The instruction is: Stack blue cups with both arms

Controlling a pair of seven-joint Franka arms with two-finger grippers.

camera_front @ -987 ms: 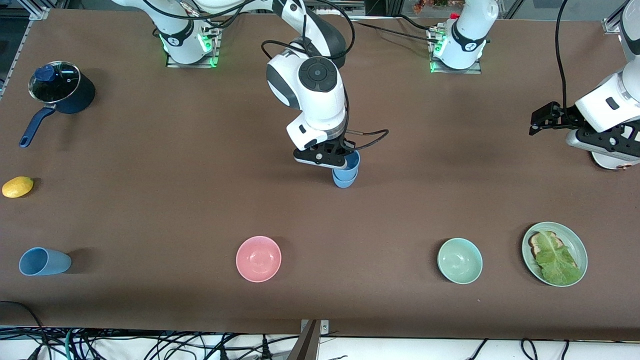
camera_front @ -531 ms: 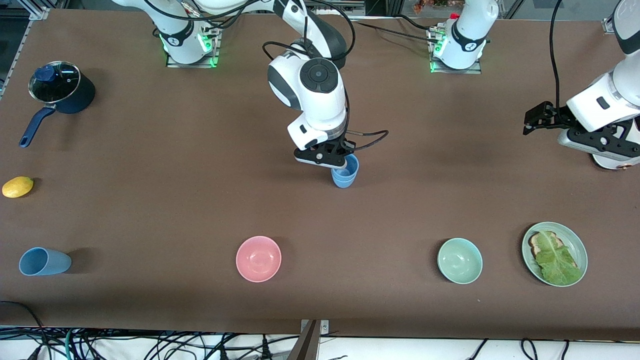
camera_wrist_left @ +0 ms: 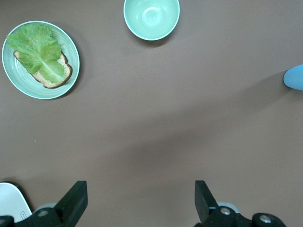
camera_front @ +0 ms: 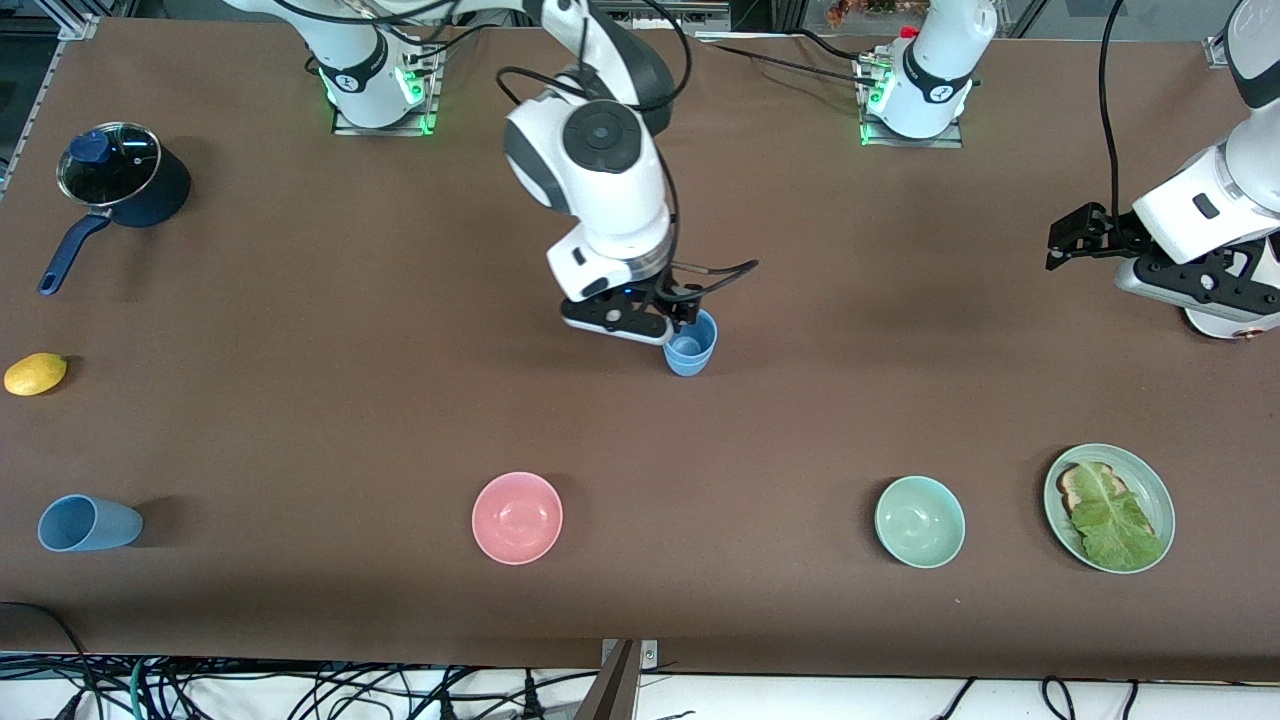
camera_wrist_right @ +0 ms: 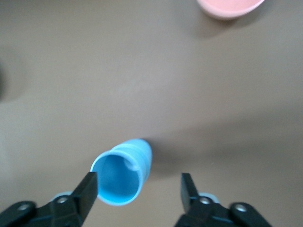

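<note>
Two blue cups (camera_front: 690,352) stand nested upright near the middle of the table; the right wrist view shows the stack (camera_wrist_right: 124,176) with the inner cup's rim standing out above the outer's. My right gripper (camera_front: 672,325) hangs just above them, open. In its wrist view, the right gripper (camera_wrist_right: 138,184) has the stack close to one finger (camera_wrist_right: 90,187), with no grip on it. A third blue cup (camera_front: 85,523) lies on its side near the front edge at the right arm's end. My left gripper (camera_front: 1068,245) waits open and empty (camera_wrist_left: 139,189) over bare table at the left arm's end.
A pink bowl (camera_front: 517,517), a mint-green bowl (camera_front: 919,521) and a green plate (camera_front: 1155,490) with toast and lettuce sit nearer the front camera. A navy saucepan (camera_front: 125,185) with a glass lid and a lemon (camera_front: 35,373) are at the right arm's end.
My right gripper opened and let go of the upper cup, which settled deeper into the lower one. That arm then shifted toward its own end. The left gripper moved only slightly.
</note>
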